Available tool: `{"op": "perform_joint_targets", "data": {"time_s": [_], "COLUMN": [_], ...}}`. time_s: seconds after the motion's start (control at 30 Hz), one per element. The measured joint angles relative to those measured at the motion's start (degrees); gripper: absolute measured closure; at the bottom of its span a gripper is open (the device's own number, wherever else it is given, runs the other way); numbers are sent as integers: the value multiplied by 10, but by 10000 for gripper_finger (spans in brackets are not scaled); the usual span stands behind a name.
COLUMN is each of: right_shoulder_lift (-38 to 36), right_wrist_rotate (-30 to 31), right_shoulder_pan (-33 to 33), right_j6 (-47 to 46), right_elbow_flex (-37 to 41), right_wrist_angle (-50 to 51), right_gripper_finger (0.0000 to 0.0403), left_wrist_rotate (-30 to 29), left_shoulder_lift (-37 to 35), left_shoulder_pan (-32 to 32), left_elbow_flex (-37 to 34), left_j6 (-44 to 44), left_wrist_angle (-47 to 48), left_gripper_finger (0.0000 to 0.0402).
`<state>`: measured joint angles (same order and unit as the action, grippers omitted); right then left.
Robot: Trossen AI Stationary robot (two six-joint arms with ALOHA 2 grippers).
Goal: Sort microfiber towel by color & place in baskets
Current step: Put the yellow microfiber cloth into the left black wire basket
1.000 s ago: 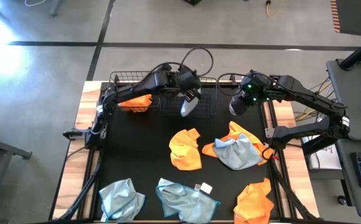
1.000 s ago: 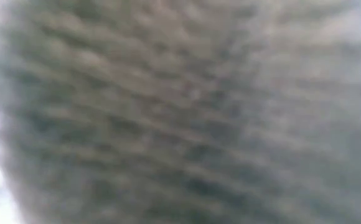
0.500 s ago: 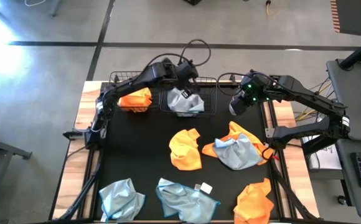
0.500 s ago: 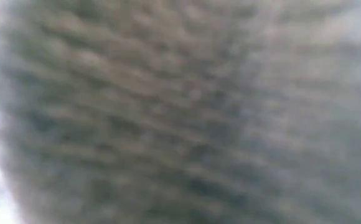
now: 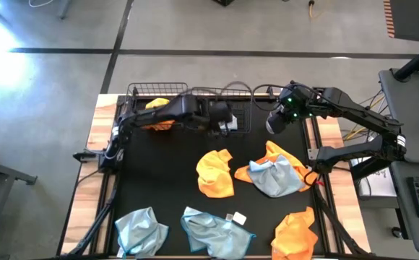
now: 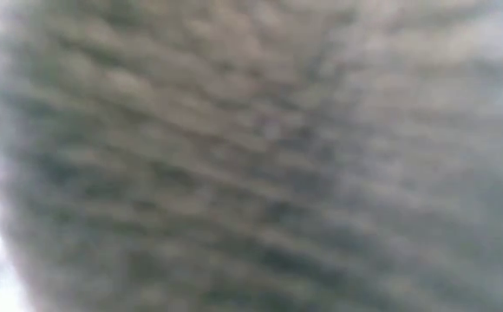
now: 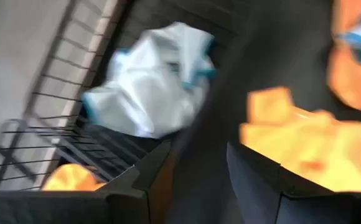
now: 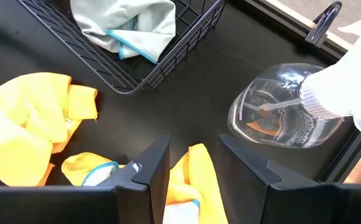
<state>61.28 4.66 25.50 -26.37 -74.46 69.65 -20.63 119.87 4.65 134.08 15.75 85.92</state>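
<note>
**Cloth count: two in baskets, six loose on the bench**

Two black wire baskets stand side by side at the far edge of the bench. The left basket (image 5: pixel 154 97) holds one orange cloth (image 5: pixel 157 114). The right basket (image 8: pixel 168 59) holds one pale blue cloth (image 8: pixel 126 25), crumpled against its wall.

Six cloths lie loose on the black mat (image 5: pixel 159 180). Three are orange: one at centre (image 5: pixel 215 173), one right of centre (image 5: pixel 278 155), one at the near right corner (image 5: pixel 296 232). Three are pale blue: one overlapping the right-of-centre orange cloth (image 5: pixel 274 177), and two along the near edge, left (image 5: pixel 141 230) and middle (image 5: pixel 213 230).

One clear spray bottle (image 8: pixel 286 115) lies on the mat just beside the right basket.

The left pincer (image 5: pixel 220 119) hangs over the right basket, fingers parted and holding nothing. The right pincer (image 5: pixel 276 123) hovers beyond the basket's right end, near the bottle, also parted and empty.

The bench is pale wood (image 5: pixel 94 144) under the black mat. It stands on a grey concrete floor (image 5: pixel 195 29) marked with dark lines. The low view is blocked by a blurred grey texture and shows nothing usable.
</note>
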Motion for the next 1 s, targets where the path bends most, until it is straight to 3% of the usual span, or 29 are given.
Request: {"op": "perform_joint_targets", "data": {"time_s": [0.3,0.67,1.0], "right_shoulder_lift": [0,0,0], "right_wrist_rotate": [0,0,-1], "right_shoulder_pan": [0,0,0], "right_j6": [0,9,36], "right_elbow_flex": [0,0,0], "right_wrist_angle": [0,5,5], "right_gripper_finger": [277,277,277], "left_wrist_rotate": [7,7,7], "left_shoulder_lift": [0,3,67], "left_shoulder_pan": [-96,-167,-213], "left_elbow_flex": [0,0,0], "left_j6": [72,226,305], "left_wrist_angle": [11,11,7], "left_gripper_finger": [265,264,264]}}
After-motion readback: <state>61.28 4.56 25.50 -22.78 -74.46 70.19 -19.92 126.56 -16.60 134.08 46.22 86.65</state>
